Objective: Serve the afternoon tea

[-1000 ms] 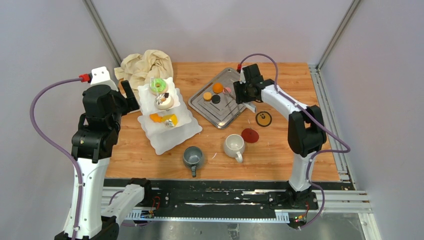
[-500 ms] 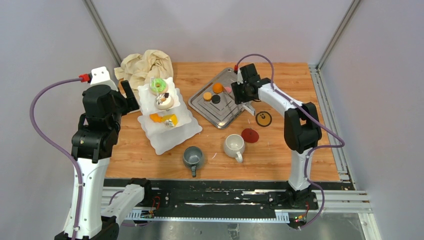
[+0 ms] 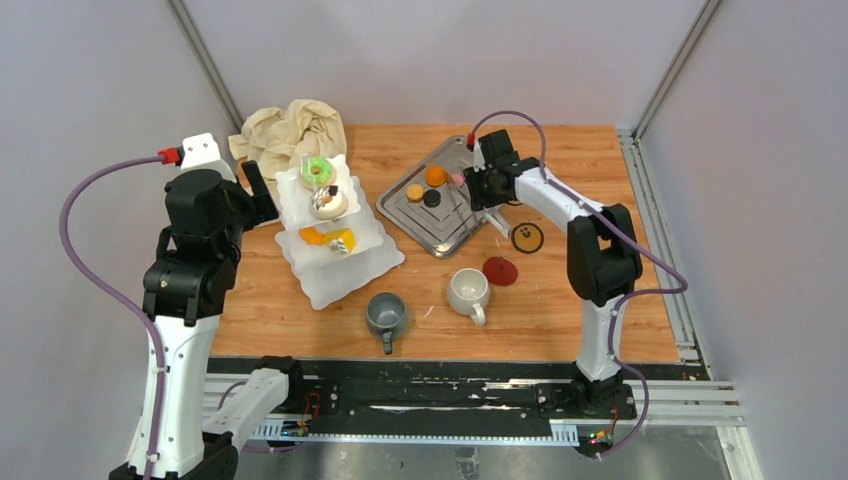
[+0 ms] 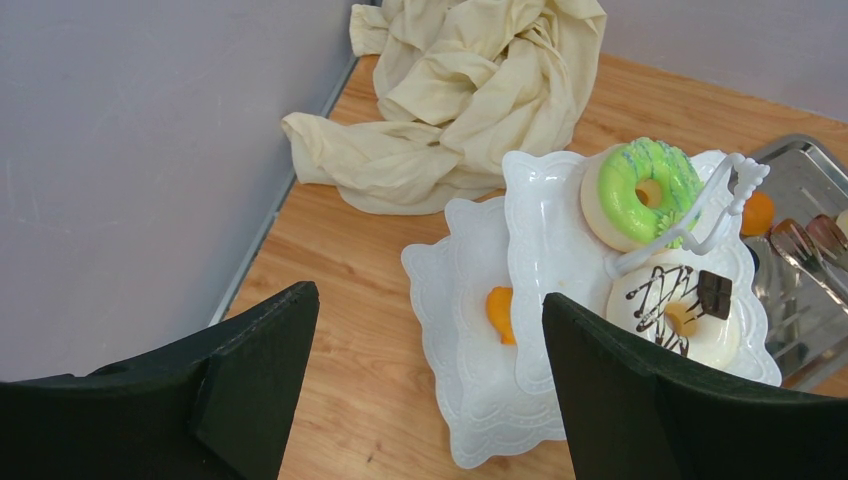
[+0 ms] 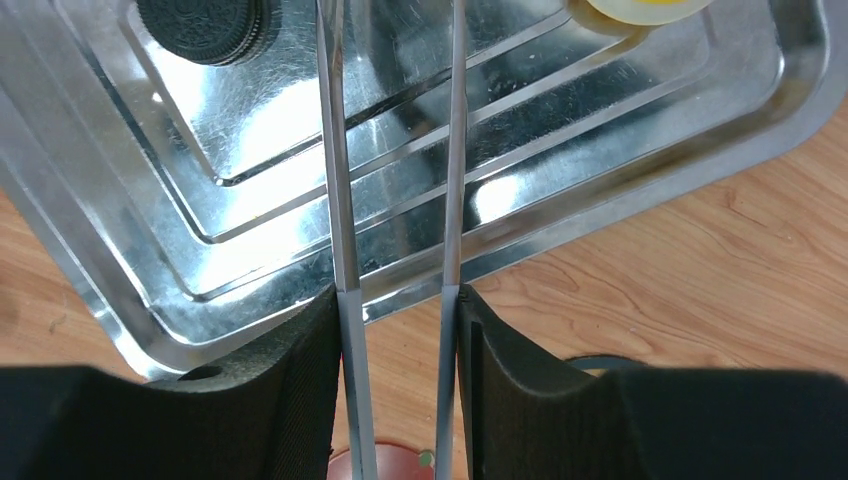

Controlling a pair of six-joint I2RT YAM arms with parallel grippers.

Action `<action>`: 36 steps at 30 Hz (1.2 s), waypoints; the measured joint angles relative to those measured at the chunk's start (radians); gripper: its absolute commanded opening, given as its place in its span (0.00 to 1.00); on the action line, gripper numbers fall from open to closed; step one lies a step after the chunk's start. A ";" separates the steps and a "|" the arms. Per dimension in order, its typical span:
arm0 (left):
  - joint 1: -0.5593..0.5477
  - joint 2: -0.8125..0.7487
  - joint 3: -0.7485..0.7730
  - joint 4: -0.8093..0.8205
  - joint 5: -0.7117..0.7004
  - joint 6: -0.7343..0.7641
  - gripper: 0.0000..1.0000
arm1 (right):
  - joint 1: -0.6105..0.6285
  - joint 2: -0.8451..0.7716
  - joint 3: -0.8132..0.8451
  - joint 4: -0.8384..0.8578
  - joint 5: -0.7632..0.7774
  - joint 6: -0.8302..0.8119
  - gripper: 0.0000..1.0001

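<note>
The white three-tier stand (image 3: 372, 262) (image 4: 480, 330) stands left of centre. It carries a green ring doughnut (image 3: 317, 170) (image 4: 640, 190), a white chocolate-striped doughnut (image 3: 328, 203) (image 4: 685, 310) and orange and yellow pastries (image 3: 328, 238) (image 4: 500, 312). My left gripper (image 3: 255, 190) (image 4: 430, 390) hangs open and empty beside the stand's left side. My right gripper (image 3: 478, 190) (image 5: 398, 300) is shut on metal tongs (image 5: 335, 150) whose two blades reach over the steel tray (image 3: 445, 228) (image 5: 600, 130). A black cookie (image 5: 205, 20) (image 3: 432, 198) lies left of the blades and a yellow pastry (image 5: 650, 8) right of them. The blade tips are out of the wrist view.
An orange pastry (image 3: 436, 176), a smaller orange one (image 3: 414, 192) and a pink one (image 3: 455, 181) also lie on the tray. A grey mug (image 3: 386, 315) and a white mug (image 3: 468, 290) stand near the front. A red disc (image 3: 499, 271), a black-rimmed smiley disc (image 3: 527, 237) and a beige cloth (image 3: 290, 130) lie around.
My right arm has shifted slightly left over the tray with the tongs. The left arm has not moved.
</note>
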 measured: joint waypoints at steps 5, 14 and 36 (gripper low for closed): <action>0.000 0.000 0.000 0.000 0.000 0.000 0.87 | 0.000 -0.092 -0.027 -0.010 0.000 0.002 0.18; 0.000 0.000 0.000 0.000 0.000 0.000 0.87 | 0.000 -0.312 -0.072 -0.006 -0.045 0.021 0.18; 0.000 -0.008 0.000 0.000 0.005 -0.002 0.87 | 0.375 -0.407 -0.073 -0.054 -0.236 0.010 0.22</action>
